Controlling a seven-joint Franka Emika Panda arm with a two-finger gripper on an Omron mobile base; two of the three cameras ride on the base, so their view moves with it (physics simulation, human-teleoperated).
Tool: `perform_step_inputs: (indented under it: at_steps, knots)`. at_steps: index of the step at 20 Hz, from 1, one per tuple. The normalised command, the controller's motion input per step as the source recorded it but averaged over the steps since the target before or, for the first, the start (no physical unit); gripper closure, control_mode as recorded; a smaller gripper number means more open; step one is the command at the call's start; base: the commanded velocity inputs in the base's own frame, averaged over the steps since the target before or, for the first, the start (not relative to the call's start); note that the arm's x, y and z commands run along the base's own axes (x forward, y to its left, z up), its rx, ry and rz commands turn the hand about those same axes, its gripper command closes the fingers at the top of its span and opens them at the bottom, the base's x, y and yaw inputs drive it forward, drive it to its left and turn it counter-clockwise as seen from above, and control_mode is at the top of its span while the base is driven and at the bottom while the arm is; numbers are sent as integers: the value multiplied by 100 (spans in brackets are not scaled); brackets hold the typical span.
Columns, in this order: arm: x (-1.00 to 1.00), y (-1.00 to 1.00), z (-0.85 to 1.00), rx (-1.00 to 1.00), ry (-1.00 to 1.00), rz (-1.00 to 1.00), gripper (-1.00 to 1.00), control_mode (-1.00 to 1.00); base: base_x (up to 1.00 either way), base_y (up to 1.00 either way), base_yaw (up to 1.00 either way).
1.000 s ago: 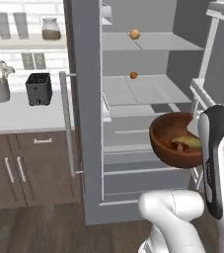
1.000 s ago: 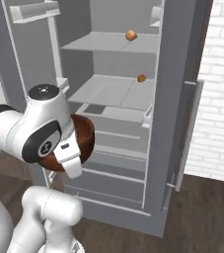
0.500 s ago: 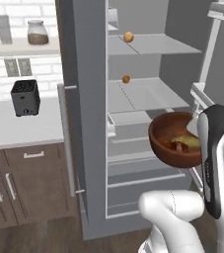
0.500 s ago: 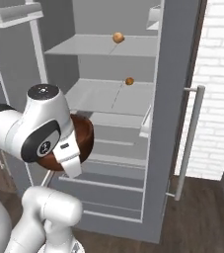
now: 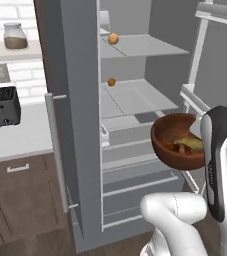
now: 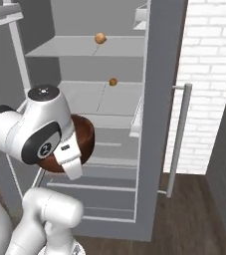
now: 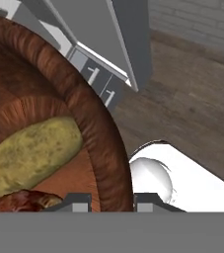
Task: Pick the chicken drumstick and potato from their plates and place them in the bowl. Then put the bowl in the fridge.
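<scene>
Bowl sits at centre-right of the left base view, held up in the air w/ the white arm just right of it; in the right base view we see it at left-centre, mostly behind the arm's big white joint. Hand view: gripper at bottom centre, claw closed tight on the bowl's wooden rim, one fingertip inside the wall, one outside. Potato lies inside the bowl at left of that frame, yellowish-tan, w/ the chicken drumstick touching it just below, bottom-left corner, partly cut off. From the left base view we make out both as a pale lump and a dark reddish bit low in the bowl.

Fridge stands open ahead, pale shelves across the upper centre, bar handle at left of its door. Two small round brown items on the shelves, upper and lower; we can't tell what they are. Toaster and jar at far left. Brick wall at right in the right base view.
</scene>
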Motion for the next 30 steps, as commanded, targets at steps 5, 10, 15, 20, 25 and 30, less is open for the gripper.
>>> perform_step_inputs:
  at_steps: [5,10,15,20,25,30]
  knots:
    - [0,0,0,0,0,0,100,100,77,-6,0]
    - [0,0,0,0,0,0,100,100,75,-10,24]
    - [0,0,0,0,0,0,100,100,70,-32,24]
    - [75,-17,0,0,0,9,100,-100,13,-10,4]
    - [89,-4,-4,0,-7,2,100,-100,0,0,0]
    - [100,6,-18,1,-12,-1,100,-100,0,0,0]
